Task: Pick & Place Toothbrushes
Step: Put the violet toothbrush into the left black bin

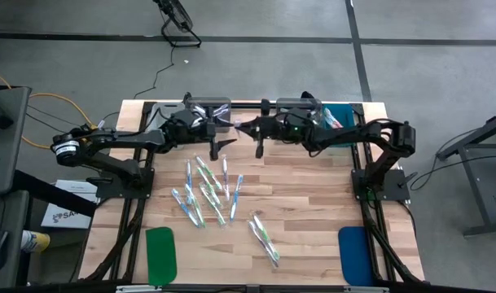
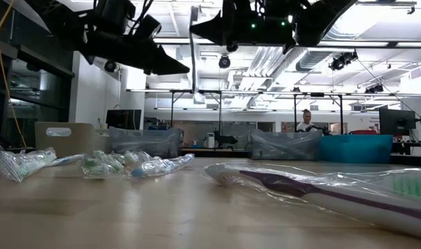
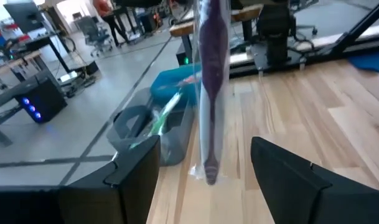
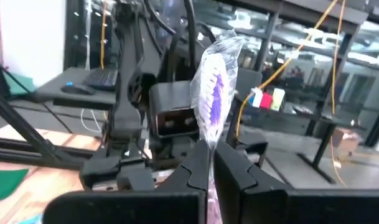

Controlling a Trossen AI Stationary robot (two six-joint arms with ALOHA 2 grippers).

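Observation:
Several clear-wrapped toothbrushes [image 1: 208, 191] lie flat in a loose pile mid-table, two more [image 1: 264, 238] nearer the near edge; the low view shows them [image 2: 137, 164] resting on the wood. One purple-accented wrapped toothbrush [image 3: 211, 93] hangs upright above the table's far middle. My right gripper [image 4: 211, 152] [image 1: 241, 128] is shut on it. My left gripper [image 3: 205, 149] [image 1: 226, 145] is open, one finger on each side of the brush's lower end, touching nothing. My right gripper pinches the purple toothbrush between its two fingers, on the wrapped shaft [image 4: 208, 146] below the head. The fingers come level from the table's right and lie across the brush. It is lifted clear and hangs upright, its lower end [image 3: 209, 174] free above the wood.
Clear bins [image 1: 208, 110] [image 1: 300, 106] and a blue bin [image 1: 339, 119] stand along the far edge. A flat green pad [image 1: 160, 252] and a blue pad [image 1: 353, 254] lie at the near corners. A person [image 2: 307, 121] stands far off in the room.

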